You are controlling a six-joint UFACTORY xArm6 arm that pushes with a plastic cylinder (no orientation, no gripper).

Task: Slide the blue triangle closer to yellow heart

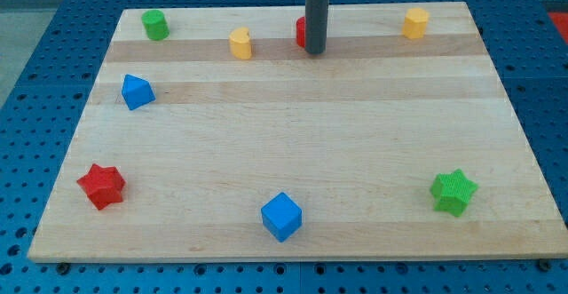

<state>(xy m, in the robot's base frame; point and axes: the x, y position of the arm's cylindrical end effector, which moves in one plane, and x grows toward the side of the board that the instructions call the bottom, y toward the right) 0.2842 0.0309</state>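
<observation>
The blue triangle (137, 91) lies near the board's left edge, in the upper half. The yellow heart (240, 43) stands near the view's top, left of centre, up and to the right of the triangle. My tip (315, 51) rests on the board near the top centre, to the right of the heart and far from the triangle. The rod partly hides a red block (302, 32) just behind it.
A green cylinder (155, 25) is at top left and a yellow hexagon block (414, 23) at top right. A red star (102, 186) is at bottom left, a blue cube (281, 216) at bottom centre, a green star (453, 191) at bottom right.
</observation>
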